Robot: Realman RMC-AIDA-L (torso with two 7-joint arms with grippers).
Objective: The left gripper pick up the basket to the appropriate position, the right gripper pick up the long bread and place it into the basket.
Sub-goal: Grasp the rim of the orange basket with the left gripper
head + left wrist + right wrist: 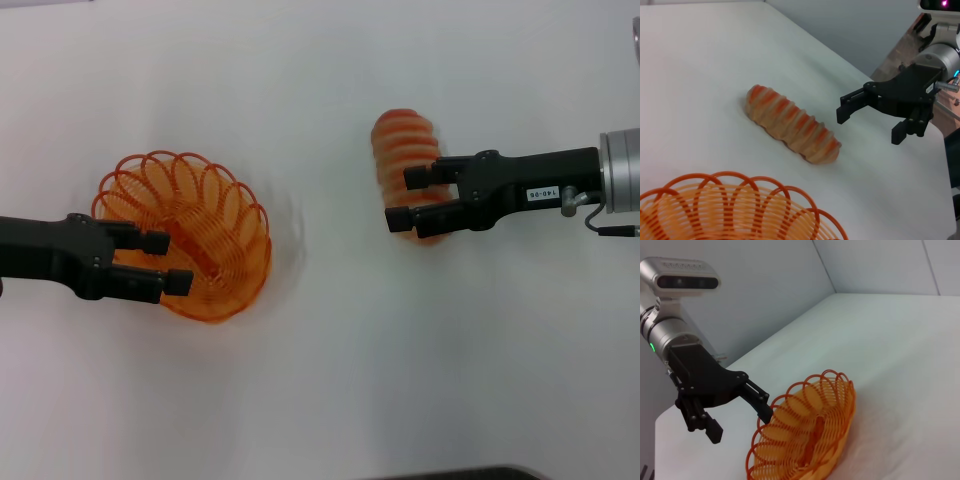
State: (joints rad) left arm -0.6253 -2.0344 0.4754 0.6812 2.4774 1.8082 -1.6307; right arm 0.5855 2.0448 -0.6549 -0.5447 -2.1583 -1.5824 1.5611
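The orange wire basket [200,215] sits on the white table at the left and is upright, with its opening facing up. That gripper is open at the basket's rim. In the right wrist view one of its fingers [762,409] touches the rim of the basket [810,435] and the other hangs outside it. The long bread [403,145] lies right of centre. My right gripper [410,197] is open and hovers over the bread's near end. In the left wrist view the right gripper [870,127] is beside the bread [790,122] and apart from it.
The white table [320,380] carries nothing else. A dark edge [450,474] shows at the front. The table's edge [940,150] runs close behind my right gripper, with the robot's body past it. A grey wall [765,300] stands behind the left arm.
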